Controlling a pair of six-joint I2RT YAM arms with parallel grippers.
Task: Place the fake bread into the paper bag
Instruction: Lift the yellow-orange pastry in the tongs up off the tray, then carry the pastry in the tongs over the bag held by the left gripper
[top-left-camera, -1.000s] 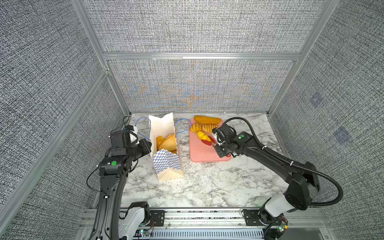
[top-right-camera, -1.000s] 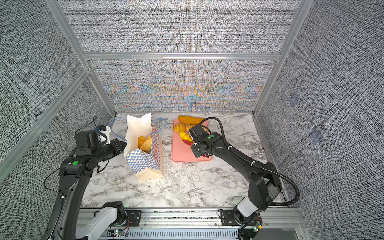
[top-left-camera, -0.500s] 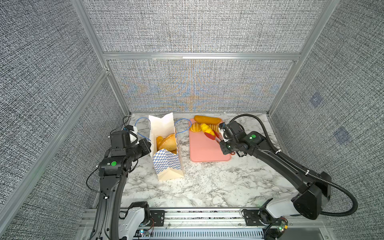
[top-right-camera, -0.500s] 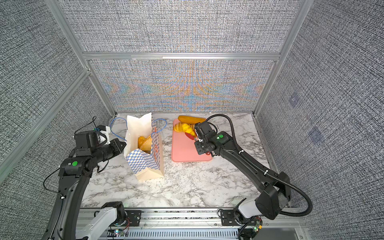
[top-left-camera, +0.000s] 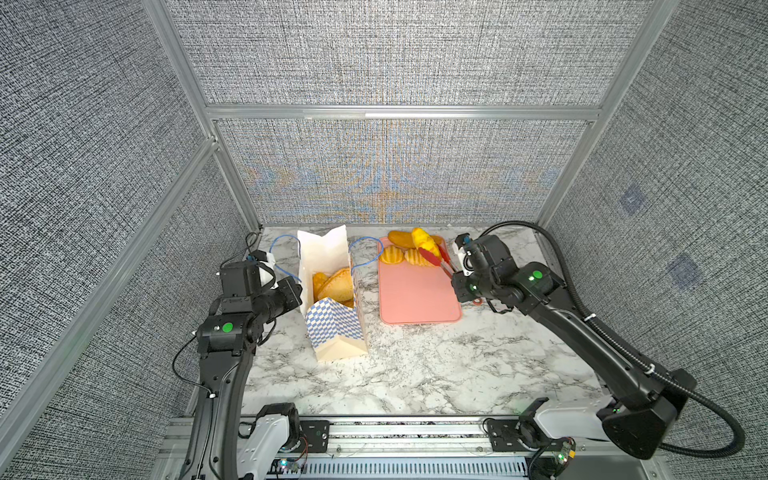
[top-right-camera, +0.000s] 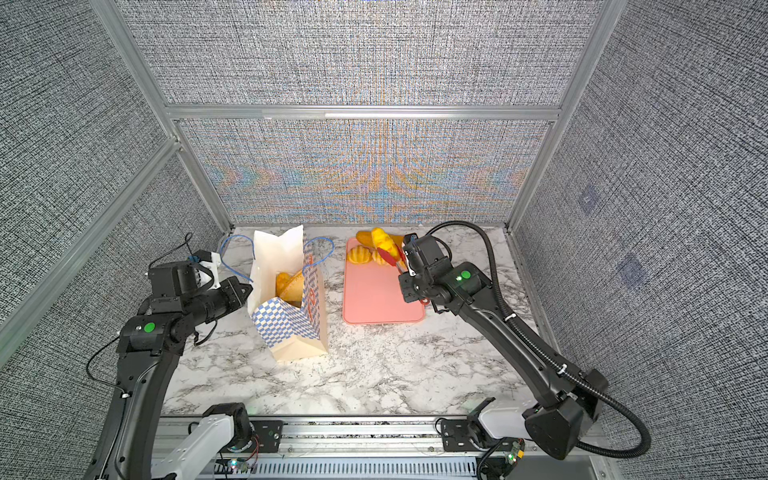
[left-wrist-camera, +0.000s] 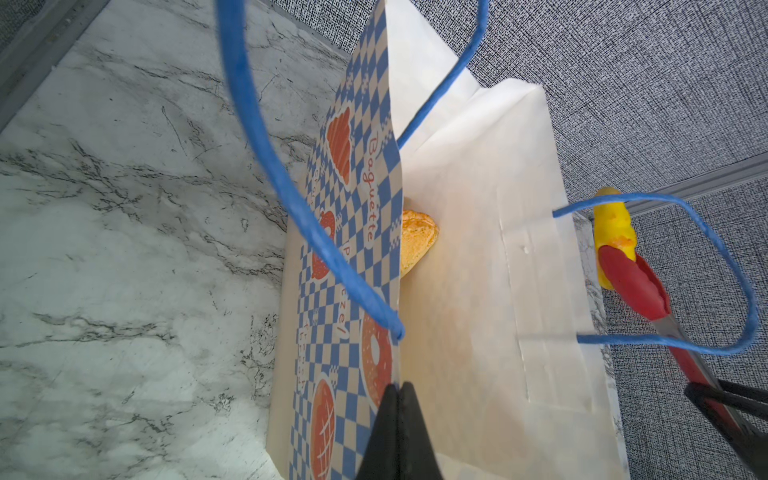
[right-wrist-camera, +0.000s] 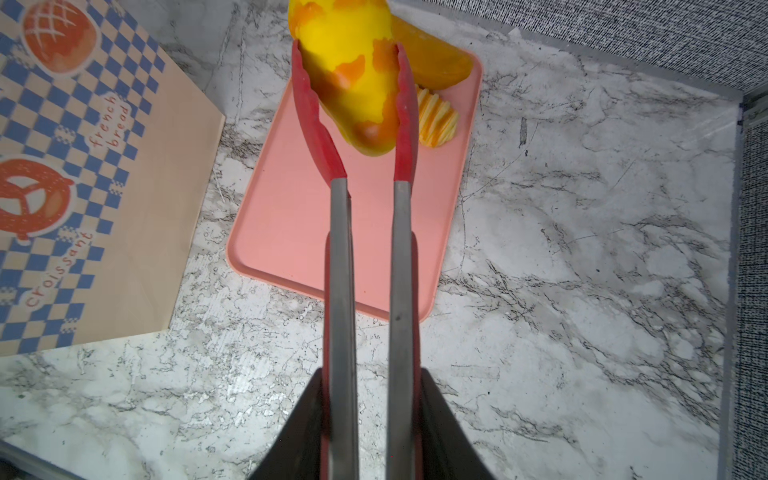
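My right gripper squeezes the red tongs — their tips pinch a yellow bread over the pink tray, the paper bag just beside it.

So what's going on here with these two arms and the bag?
The right pincer is shut on red tongs, which clamp a yellow bread piece above the pink tray. The left pincer is shut on the rim of the paper bag. Some bread already sits in the bag; other pieces lie on the tray.
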